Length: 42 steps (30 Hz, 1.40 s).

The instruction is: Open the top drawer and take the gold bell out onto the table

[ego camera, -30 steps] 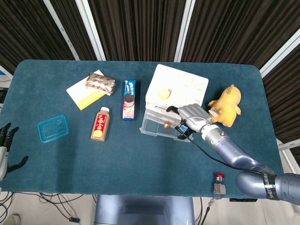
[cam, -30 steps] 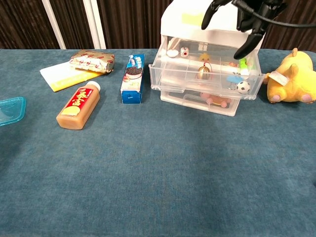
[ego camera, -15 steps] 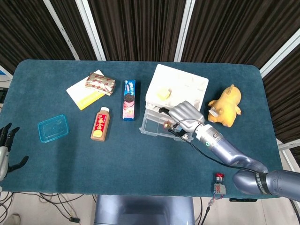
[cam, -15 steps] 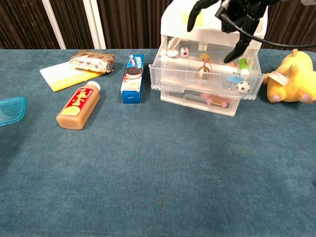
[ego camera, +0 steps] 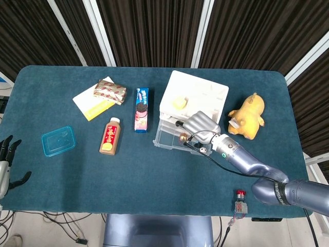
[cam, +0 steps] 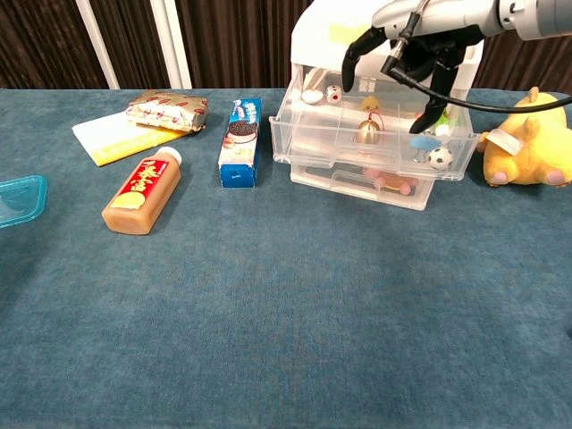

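My right hand point(cam: 407, 55) hangs over the pulled-out top drawer point(cam: 371, 134) of the white drawer unit point(ego camera: 193, 105), fingers point(cam: 427, 112) spread and reaching down into it, holding nothing that I can see. The gold bell point(cam: 366, 132) sits in a middle compartment of that drawer, just below my fingers; from the chest view I cannot tell whether any fingertip touches it. A small soccer ball point(cam: 438, 157) lies in the drawer's front right corner, to the right of the bell. The yellow plush toy point(cam: 527, 143) sits right of the drawer unit, the cookie box point(cam: 239, 143) and bottle point(cam: 140, 193) to its left. My left hand point(ego camera: 7, 164) hovers far left of the drawer unit at the table point(ego camera: 154, 185) edge, fingers apart and empty.
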Motion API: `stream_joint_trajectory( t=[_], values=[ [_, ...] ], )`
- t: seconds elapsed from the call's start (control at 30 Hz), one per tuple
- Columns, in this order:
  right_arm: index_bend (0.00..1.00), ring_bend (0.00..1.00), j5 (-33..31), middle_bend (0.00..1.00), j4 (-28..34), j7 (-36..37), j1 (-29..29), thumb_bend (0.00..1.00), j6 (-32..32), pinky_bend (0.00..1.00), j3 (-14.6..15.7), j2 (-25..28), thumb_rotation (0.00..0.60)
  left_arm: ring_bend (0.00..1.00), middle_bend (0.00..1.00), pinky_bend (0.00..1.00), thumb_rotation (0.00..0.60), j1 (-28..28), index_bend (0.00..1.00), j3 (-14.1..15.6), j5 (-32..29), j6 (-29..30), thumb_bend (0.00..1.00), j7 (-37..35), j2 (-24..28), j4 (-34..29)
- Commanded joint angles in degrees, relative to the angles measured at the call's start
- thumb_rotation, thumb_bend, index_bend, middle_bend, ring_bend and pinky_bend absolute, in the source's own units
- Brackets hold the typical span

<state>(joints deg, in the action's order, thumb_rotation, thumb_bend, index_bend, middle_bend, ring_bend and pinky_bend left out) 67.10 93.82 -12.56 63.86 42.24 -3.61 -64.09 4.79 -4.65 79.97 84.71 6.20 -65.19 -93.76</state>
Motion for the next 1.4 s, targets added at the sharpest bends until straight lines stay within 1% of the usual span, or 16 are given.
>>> stream_joint_trajectory(
  t=[0.03, 0.23, 0.47, 0.73, 1.1, 1.4],
  values=[
    [0.3, 1.0, 1.8, 1.0, -1.4, -0.7, -0.8, 0.15, 1.3, 1.0, -0.2, -1.3, 0.6, 0.0, 0.0, 0.0, 0.6, 0.0, 0.1, 0.0, 0.0, 0.0, 0.19, 0.0, 0.0, 0.0],
    [0.32, 1.0, 4.2, 1.0, -3.0, -3.0, -0.9, 0.16, 0.9, 1.0, 0.1, -2.3, 0.6, 0.0, 0.0, 0.0, 0.6, 0.0, 0.1, 0.0, -0.1, 0.0, 0.19, 0.0, 0.0, 0.0],
    [0.36, 1.0, 4.5, 1.0, -4.0, -5.7, -1.2, 0.19, 0.6, 1.0, 0.0, -2.9, 0.6, 0.0, 0.0, 0.0, 0.6, 0.0, 0.1, -0.1, -0.2, -0.1, 0.19, 0.0, 0.1, 0.0],
    [0.37, 1.0, 3.9, 1.0, -3.7, -8.1, -2.0, 0.19, 0.7, 1.0, -0.4, -3.3, 0.6, 0.0, 0.0, 0.0, 0.6, 0.0, 0.1, 0.0, -0.2, 0.0, 0.19, 0.0, 0.1, 0.0],
    [0.38, 1.0, 3.2, 1.0, -3.1, -13.1, -3.3, 0.2, 3.9, 1.0, -1.6, -4.0, 0.6, 0.0, 0.0, 0.0, 0.6, 0.0, 0.1, 0.0, -0.3, -0.2, 0.19, 0.1, 0.1, -0.1],
    [0.38, 1.0, 2.4, 1.0, -1.4, -14.8, -3.6, 0.19, 3.6, 1.0, -2.0, -3.3, 0.6, 0.0, 0.0, 0.0, 0.6, 0.1, 0.1, -0.1, -0.5, -0.3, 0.19, 0.2, 0.2, -0.2]
  ],
)
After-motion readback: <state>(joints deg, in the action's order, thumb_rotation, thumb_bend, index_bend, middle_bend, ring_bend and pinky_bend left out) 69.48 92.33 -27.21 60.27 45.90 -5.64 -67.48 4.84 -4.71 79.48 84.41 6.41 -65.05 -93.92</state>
